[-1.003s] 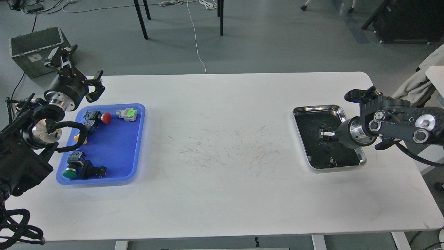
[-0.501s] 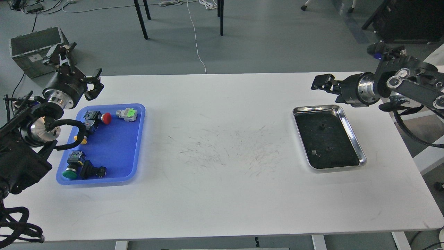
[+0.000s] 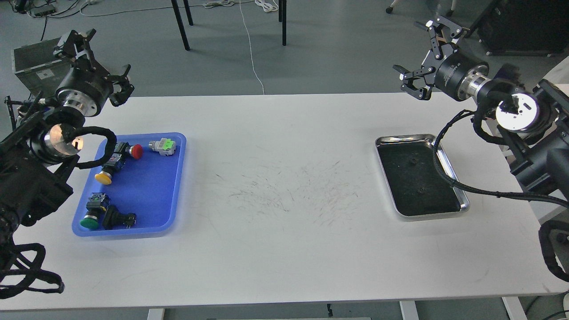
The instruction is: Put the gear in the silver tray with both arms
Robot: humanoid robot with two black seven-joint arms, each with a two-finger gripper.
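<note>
Now the right gripper (image 3: 426,58) hangs raised beyond the table's far edge, fingers spread and holding nothing, having lifted out of the silver tray (image 3: 444,156) since a second ago. The left gripper (image 3: 97,60), also spread, hovers behind the blue tray (image 3: 146,200) of push-button switches (image 3: 116,159); the silver tray's floor shows only small dark specks.

Silver tray (image 3: 448,163) on right of surface (image 3: 284,249), plastic tray (image 3: 177,186) on left holding push-button parts (image 3: 120,155), left gripper (image 3: 95,62) behind plastic tray, right gripper (image 3: 429,58) behind silver tray.
</note>
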